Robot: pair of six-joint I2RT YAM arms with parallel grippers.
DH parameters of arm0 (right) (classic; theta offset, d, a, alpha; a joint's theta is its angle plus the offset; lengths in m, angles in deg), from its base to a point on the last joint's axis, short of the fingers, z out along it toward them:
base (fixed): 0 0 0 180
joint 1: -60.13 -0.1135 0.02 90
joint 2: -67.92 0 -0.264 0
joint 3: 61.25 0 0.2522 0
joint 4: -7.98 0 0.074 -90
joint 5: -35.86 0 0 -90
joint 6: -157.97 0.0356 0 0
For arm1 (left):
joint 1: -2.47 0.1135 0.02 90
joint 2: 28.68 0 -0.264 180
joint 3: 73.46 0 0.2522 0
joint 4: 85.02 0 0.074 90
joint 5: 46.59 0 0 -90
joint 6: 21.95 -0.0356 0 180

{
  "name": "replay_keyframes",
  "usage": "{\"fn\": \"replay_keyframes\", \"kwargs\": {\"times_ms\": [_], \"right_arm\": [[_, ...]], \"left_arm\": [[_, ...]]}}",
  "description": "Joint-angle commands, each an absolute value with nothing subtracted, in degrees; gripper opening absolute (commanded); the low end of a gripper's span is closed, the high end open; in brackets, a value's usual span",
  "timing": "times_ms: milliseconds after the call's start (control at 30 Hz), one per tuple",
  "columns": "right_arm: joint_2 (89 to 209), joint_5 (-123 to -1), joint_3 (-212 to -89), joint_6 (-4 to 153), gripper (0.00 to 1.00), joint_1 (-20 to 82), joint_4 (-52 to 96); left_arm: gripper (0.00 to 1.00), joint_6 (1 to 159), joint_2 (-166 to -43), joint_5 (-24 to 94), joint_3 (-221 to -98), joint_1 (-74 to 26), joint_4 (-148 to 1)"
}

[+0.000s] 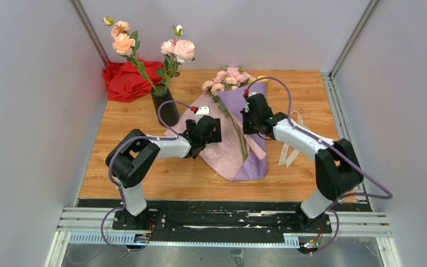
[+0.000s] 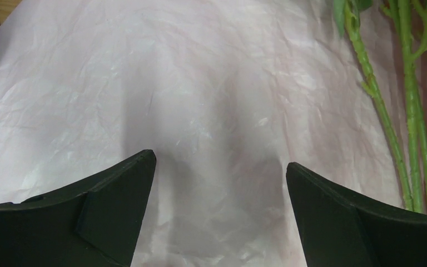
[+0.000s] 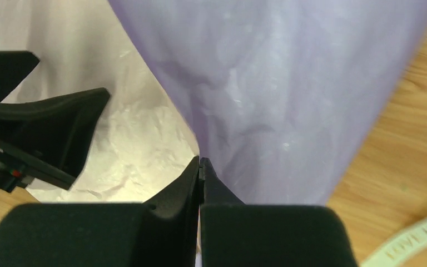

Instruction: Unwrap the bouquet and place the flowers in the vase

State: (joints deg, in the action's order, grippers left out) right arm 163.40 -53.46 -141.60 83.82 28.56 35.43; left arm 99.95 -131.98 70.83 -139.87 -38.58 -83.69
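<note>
Presently, at the far left of the wooden worktop [image 1: 144,161], the small matte black cylindrical vase [image 1: 165,107] is seen upright, already carrying two taller peach and pink rose stems [image 1: 144,55]. Just to its right the left pincer [image 2: 219,161] is held fully released, its jaws spread wide. Nothing is gripped or touched, and the crumpled pale pink lining [image 2: 211,72] of the opened bouquet wrapper [image 1: 239,161] is seen below it.

The flowers [image 1: 226,79], a bunch of small pink and yellow artificial roses on thin green stems [image 2: 411,139], are laid loose on that lining. They lie immediately to the right of the left pincer and between the two arms. Their long axis runs from the blooms at the far side back towards the arms, leaning slightly rightwards. The left arm is judged the nearer both to the stems and to the vase, so a short shift to the right is what a grasp would call for.

Further right, the right pincer [image 3: 200,162] is clenched tight, its tips set at the folded edge of the lilac-purple paper sheet [image 3: 278,83]. Paper is nipped between them. A cream ribbon [image 1: 289,150] is left on the worktop beyond.
</note>
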Motion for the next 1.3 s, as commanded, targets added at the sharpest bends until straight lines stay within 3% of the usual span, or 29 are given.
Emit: {"fn": "replay_keyframes", "kwargs": {"times_ms": [0,633,667,800,900,1067,1267], "right_arm": [[154.5,-49.4,-135.2,88.9,0.00,32.4,34.1],[131.1,-42.8,-114.6,97.9,0.12,45.9,32.5],[130.0,-42.4,-113.6,98.4,0.18,46.4,32.6],[125.1,-38.8,-111.9,99.7,0.58,47.0,34.7],[119.3,-34.8,-110.9,100.8,0.70,47.0,37.2],[106.9,-30.7,-109.5,101.5,0.71,47.0,39.5],[96.9,-30.3,-106.1,100.6,0.63,46.7,38.9]], "left_arm": [[1.00,100.0,-129.4,70.9,-138.0,-38.3,-85.7],[1.00,99.5,-128.9,69.1,-136.9,-38.3,-86.8],[1.00,99.4,-128.9,68.9,-137.0,-38.3,-86.8],[1.00,99.4,-128.9,68.6,-136.9,-38.3,-87.1],[1.00,99.3,-128.8,68.4,-136.8,-38.3,-87.3],[1.00,99.1,-128.9,68.3,-136.9,-38.3,-87.5],[1.00,98.9,-128.5,68.1,-136.5,-38.4,-88.0]]}}
